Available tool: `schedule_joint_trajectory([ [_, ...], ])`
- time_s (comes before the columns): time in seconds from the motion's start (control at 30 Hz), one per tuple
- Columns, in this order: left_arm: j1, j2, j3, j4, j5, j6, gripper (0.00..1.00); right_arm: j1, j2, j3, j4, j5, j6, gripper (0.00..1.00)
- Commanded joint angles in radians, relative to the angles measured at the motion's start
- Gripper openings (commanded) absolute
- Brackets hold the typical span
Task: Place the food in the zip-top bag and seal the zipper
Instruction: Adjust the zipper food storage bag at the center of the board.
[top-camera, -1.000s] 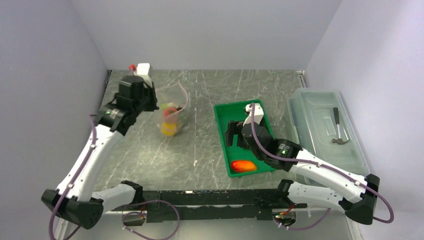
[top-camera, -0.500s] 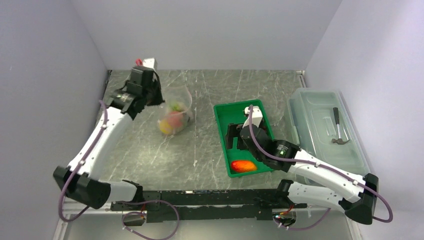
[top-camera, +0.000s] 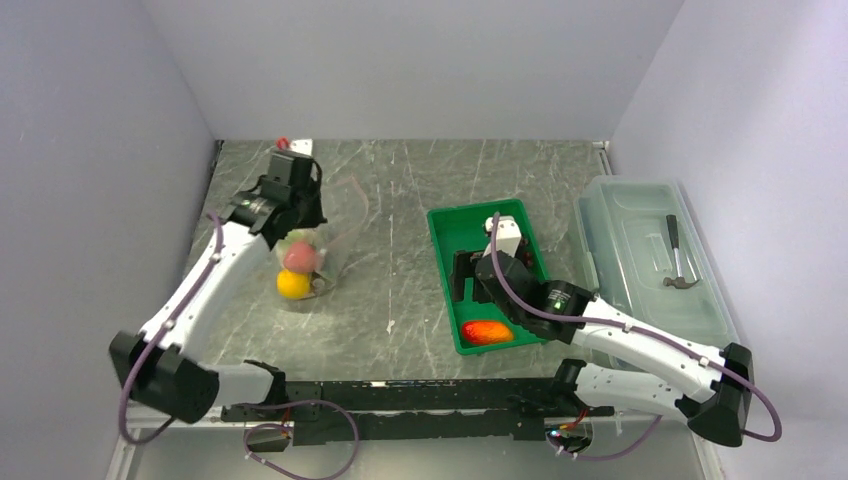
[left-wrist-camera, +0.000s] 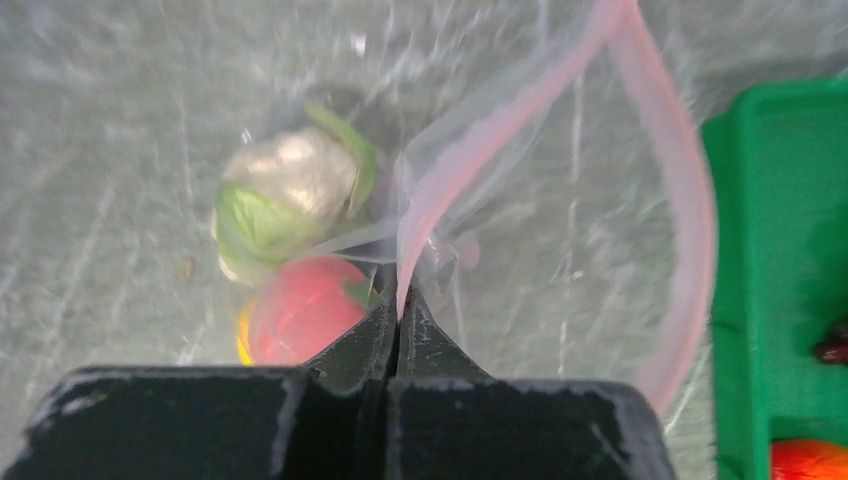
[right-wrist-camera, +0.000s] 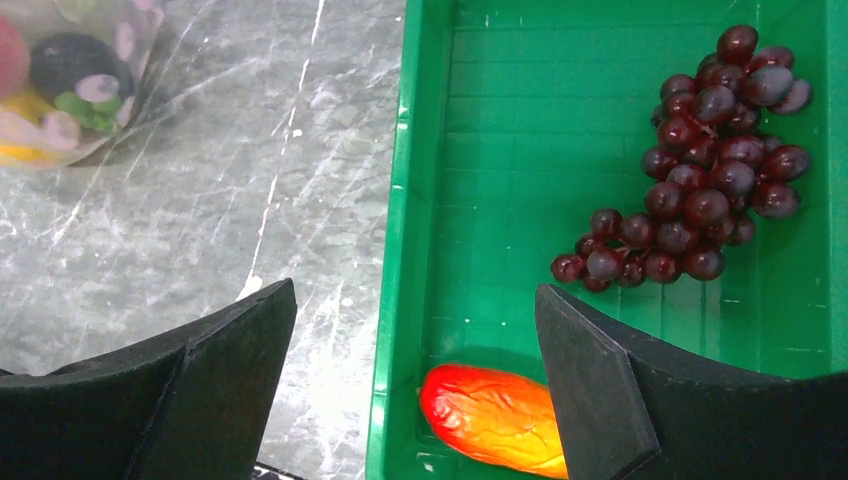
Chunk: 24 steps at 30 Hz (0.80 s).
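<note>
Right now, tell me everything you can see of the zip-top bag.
Clear, crinkly plastic zip-top bag, with a pale pink zipper standing open in a loop. The left end effector is shut on its mouth edge. Inside show a cauliflower, a red fruit, a lemon and a dark round fruit. It sits left of the green tray, apart from it.

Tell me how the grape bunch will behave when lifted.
The grape bunch is many small round beads in a loose cluster, so it will probably flex and dangle rather than lift stiffly. The glossy skins suggest a pinch on one grape could slip. Lying flat in the green tray, it seems unlikely to roll.
</note>
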Motion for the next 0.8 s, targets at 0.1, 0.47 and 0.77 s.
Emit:
schedule_joint_trajectory([
  [0.1, -0.002, 0.045, 0.025, 0.025, 0.067, -0.036, 0.0, 0.001, -0.014, 0.001, -0.02, 0.021, 0.022, 0.93],
  [0.47, -0.002, -0.055, 0.21, -0.041, 0.091, 0.006, 0.03, 0.001, -0.024, 0.003, -0.026, 0.036, 0.023, 0.94],
  [0.77, -0.002, -0.079, -0.046, -0.011, 0.044, 0.003, 0.01, 0.001, -0.007, -0.004, -0.09, 0.05, 0.055, 0.95],
])
